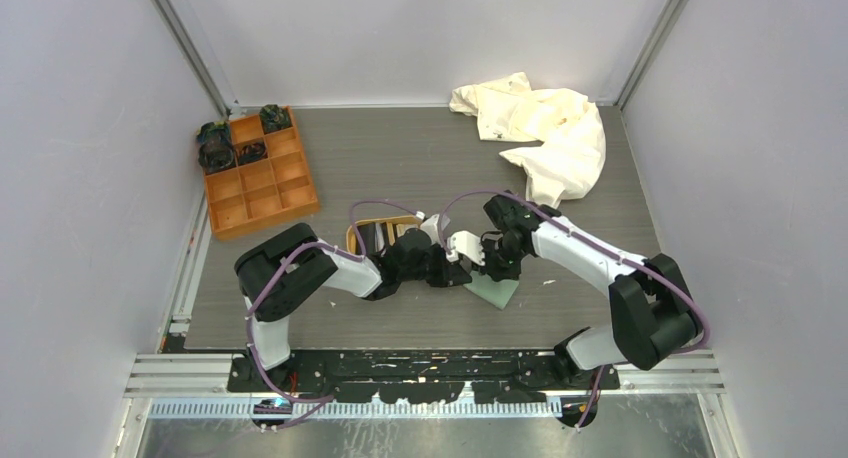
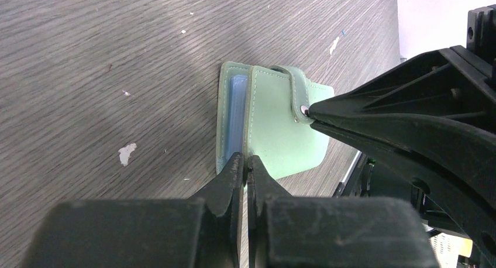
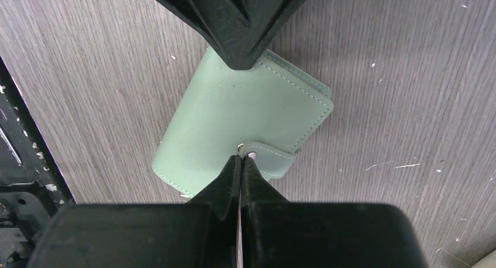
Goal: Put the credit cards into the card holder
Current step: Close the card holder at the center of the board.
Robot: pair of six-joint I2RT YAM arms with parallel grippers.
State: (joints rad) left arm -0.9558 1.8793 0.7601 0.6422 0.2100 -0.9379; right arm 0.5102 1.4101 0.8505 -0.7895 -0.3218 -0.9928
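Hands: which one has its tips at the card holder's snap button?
The right hand, tips at the snap button of the card holder; the left hand meets its plain edge instead.

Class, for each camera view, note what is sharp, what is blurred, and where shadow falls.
Top view: even light, all sharp, soft shadow beside the card holder. Left wrist view: left fingertips sharp, card holder crisp. Right wrist view: right fingers soft, table grain sharp.

left arm [image 1: 335, 270] and right arm [image 1: 580, 250] meet over the card holder [image 1: 498, 293] at centre; orange box [image 1: 260, 173] at ten o'clock, cloth [image 1: 545, 128] at one.
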